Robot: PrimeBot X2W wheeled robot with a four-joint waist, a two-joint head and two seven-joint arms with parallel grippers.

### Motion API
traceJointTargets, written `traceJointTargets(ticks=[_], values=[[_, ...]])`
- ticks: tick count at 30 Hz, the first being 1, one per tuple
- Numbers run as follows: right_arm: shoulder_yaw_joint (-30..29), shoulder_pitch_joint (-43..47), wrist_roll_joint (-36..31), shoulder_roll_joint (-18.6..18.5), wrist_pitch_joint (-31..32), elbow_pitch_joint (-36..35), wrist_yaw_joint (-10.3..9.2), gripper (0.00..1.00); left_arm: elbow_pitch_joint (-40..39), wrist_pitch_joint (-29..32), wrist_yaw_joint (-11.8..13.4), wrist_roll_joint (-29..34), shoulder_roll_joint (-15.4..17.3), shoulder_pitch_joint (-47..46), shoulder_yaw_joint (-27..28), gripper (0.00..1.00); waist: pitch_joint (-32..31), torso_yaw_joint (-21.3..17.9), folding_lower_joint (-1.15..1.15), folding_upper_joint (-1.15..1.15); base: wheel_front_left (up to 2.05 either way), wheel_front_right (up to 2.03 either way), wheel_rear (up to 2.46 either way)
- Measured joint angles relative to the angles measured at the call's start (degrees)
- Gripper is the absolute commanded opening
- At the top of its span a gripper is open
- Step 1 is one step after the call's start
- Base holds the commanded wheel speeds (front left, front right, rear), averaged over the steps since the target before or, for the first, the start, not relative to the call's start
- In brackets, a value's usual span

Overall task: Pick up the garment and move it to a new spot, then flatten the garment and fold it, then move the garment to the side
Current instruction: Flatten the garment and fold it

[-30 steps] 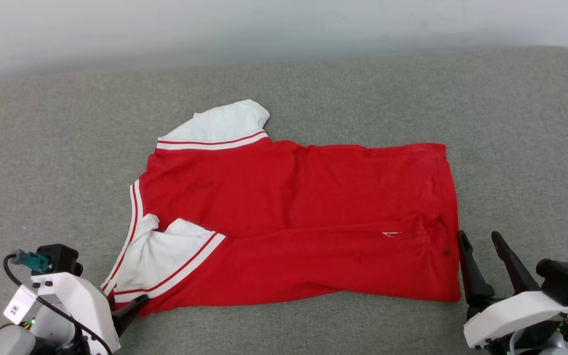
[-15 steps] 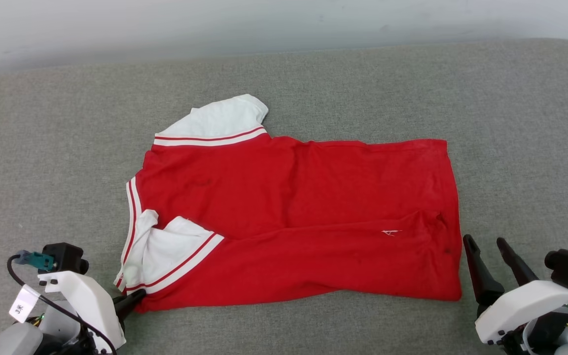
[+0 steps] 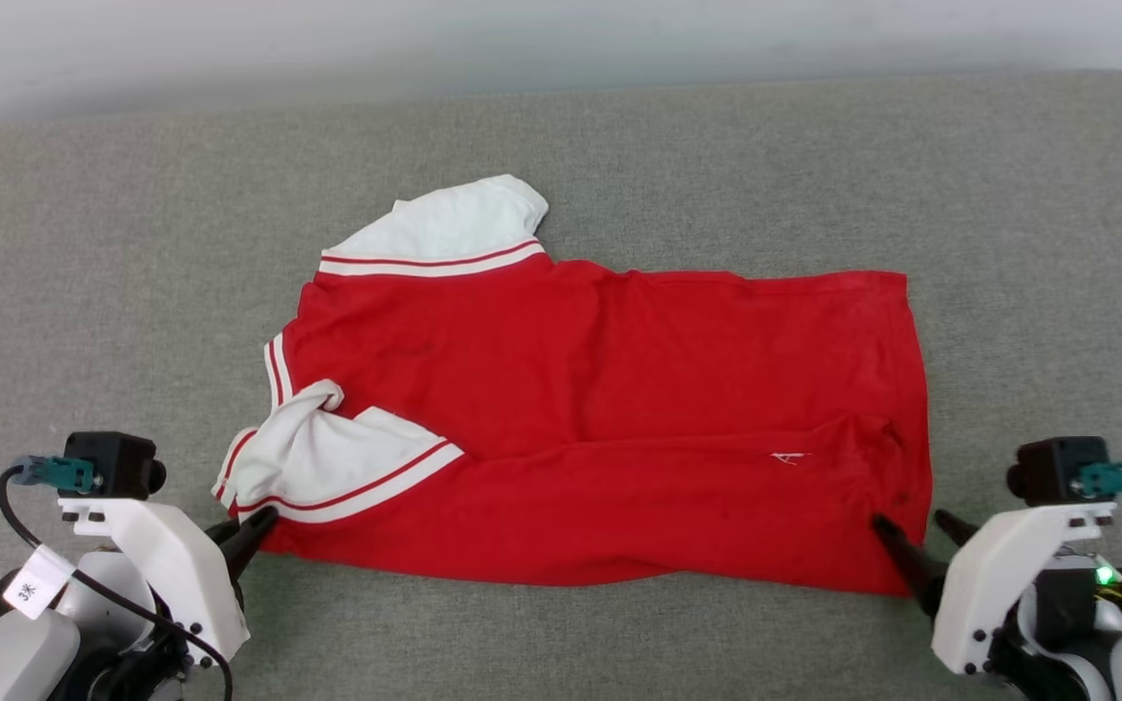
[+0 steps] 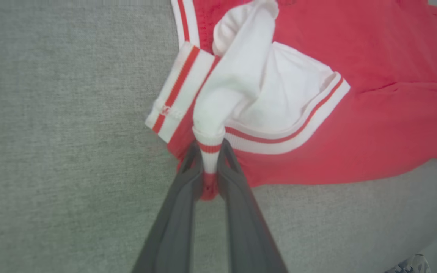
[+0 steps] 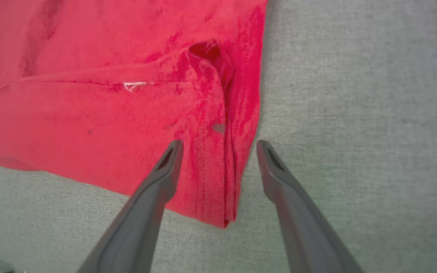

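We are clamping the left hand (image 4: 209, 151) on a sleeve of the garment (image 3: 619, 389), with the right hand (image 5: 218, 146) spread astride its hem corner. Folding seems partway done, with more folding remaining.

We note a round-cornered grey woven surface (image 3: 717, 175) against a plain pale wall (image 3: 522, 39); sofa-like, room type uncertain.
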Motion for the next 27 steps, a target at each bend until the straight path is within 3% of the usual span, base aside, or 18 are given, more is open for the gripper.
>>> traceJointTargets(ticks=[6,7,8,9,19,27], values=[[2.6,-2.1,-0.1,-0.2,5.9,5.1,0.0,1.0,-4.6,-0.5,1.0,1.0,0.9,0.2,0.3,0.0,1.9,1.0,0.0,0.0,0.0,0.0,0.0],[2.7,-2.3,0.1,-0.1,6.5,5.8,-0.01,0.89,-5.1,-0.5,1.2,1.0,0.8,0.2,0.2,0.0,2.2,1.2,-0.01,0.0,0.0,0.0,0.0],[2.9,-2.5,0.2,-0.1,7.3,6.4,-0.02,0.4,-5.2,-0.7,1.2,1.2,0.8,0.2,0.2,0.0,2.5,1.3,-0.01,0.0,0.0,0.0,0.0],[3.2,-2.9,0.2,-0.1,7.8,6.7,-0.03,0.0,-5.2,-0.9,1.1,1.3,0.8,0.2,0.2,0.0,2.7,1.5,-0.01,0.0,0.0,0.0,0.0],[4.9,-5.0,1.9,-2.2,5.6,4.8,0.01,0.0,-6.0,-4.0,2.0,1.6,0.8,3.8,0.7,0.0,0.6,0.6,0.0,0.0,0.0,0.0,0.0],[5.1,0.7,3.4,-4.1,7.4,-0.5,0.0,0.0,-9.7,-5.0,5.2,1.5,1.7,10.1,0.4,0.0,-5.9,0.9,-0.01,0.0,0.0,0.0,0.0]])
